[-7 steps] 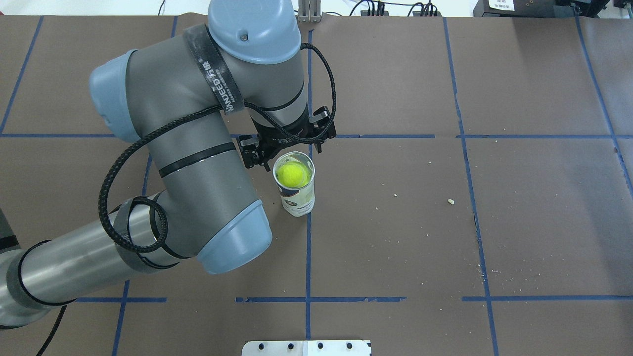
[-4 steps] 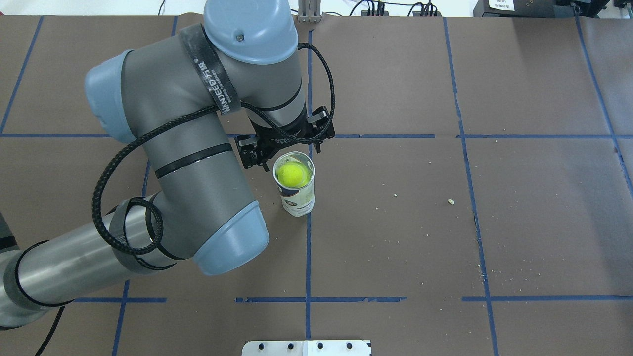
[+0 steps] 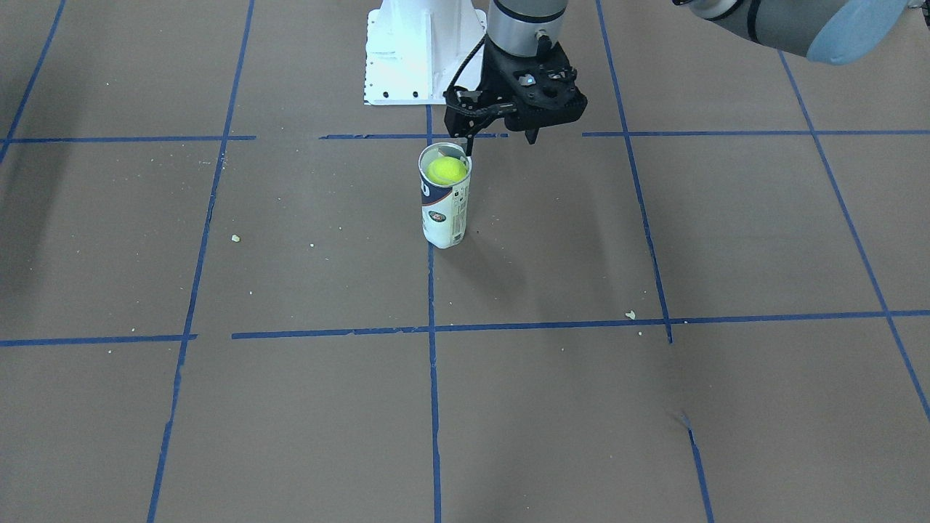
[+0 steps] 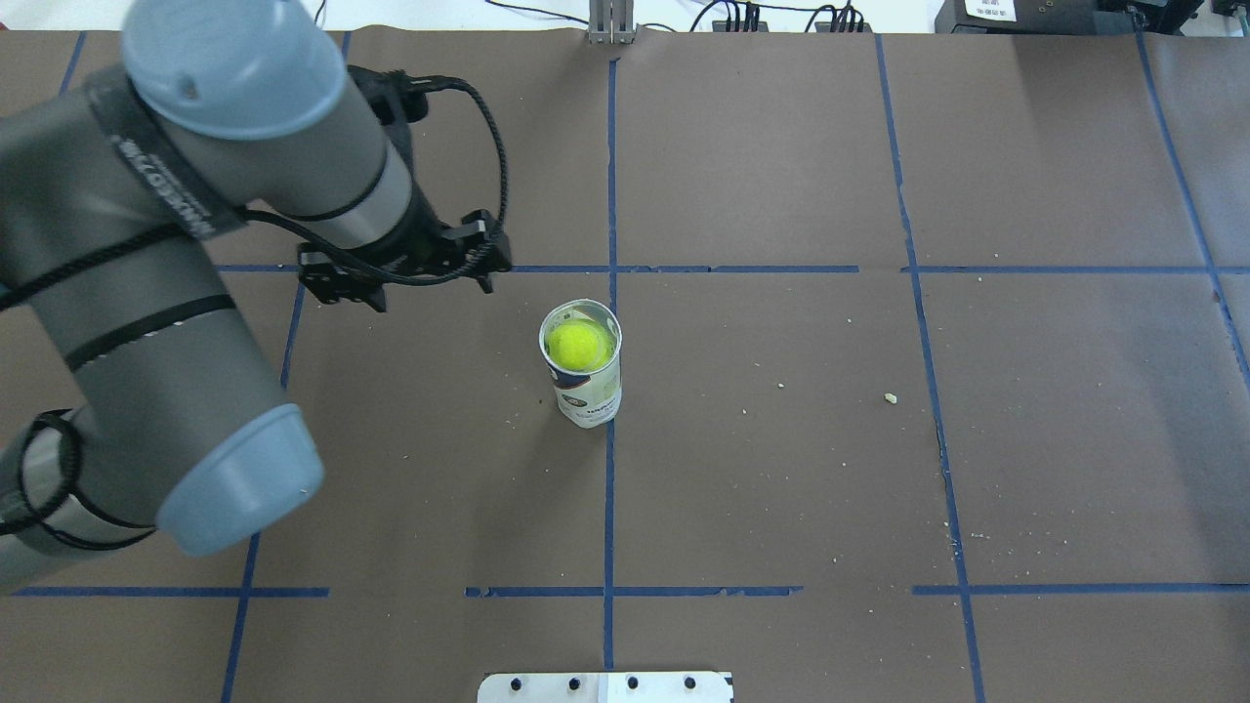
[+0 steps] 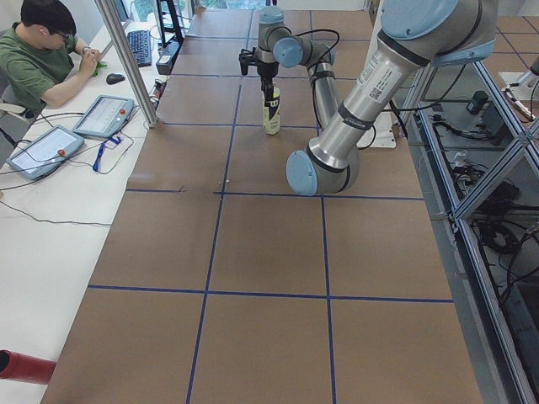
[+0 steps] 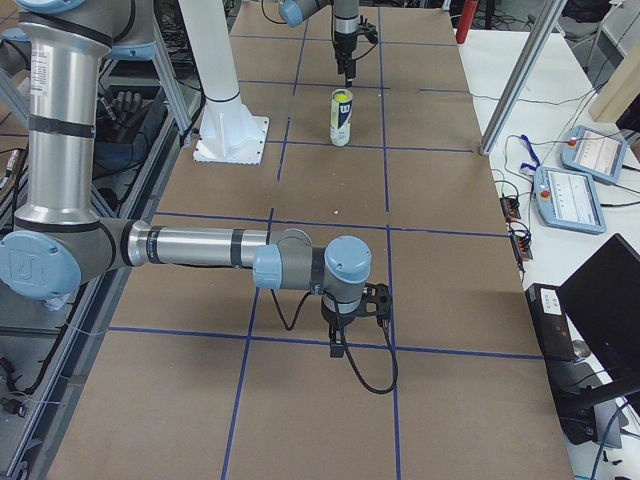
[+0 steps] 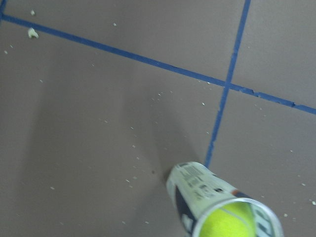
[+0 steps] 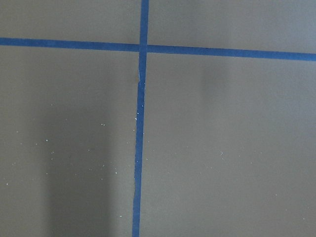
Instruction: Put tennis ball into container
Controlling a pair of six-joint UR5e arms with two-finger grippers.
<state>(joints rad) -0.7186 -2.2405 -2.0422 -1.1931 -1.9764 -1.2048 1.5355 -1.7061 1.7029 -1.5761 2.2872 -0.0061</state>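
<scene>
Overhead exterior: left end effector (image 4: 430,291) downward, wide and empty, near upright container (image 4: 587,392), tennis ball (image 4: 576,345) inside.

The left gripper (image 4: 430,289) is now well apart from the container (image 4: 589,392), off to the robot's left; before, it hung just behind the rim. The left arm (image 4: 176,332) is also swung further left.

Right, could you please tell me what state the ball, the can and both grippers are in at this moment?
Tennis ball: inside the can, sitting near its top.
Tennis-ball can: upright, top open, held by nothing.
Left gripper: open, empty.
Right gripper: far from the can; open or shut cannot be told.
</scene>
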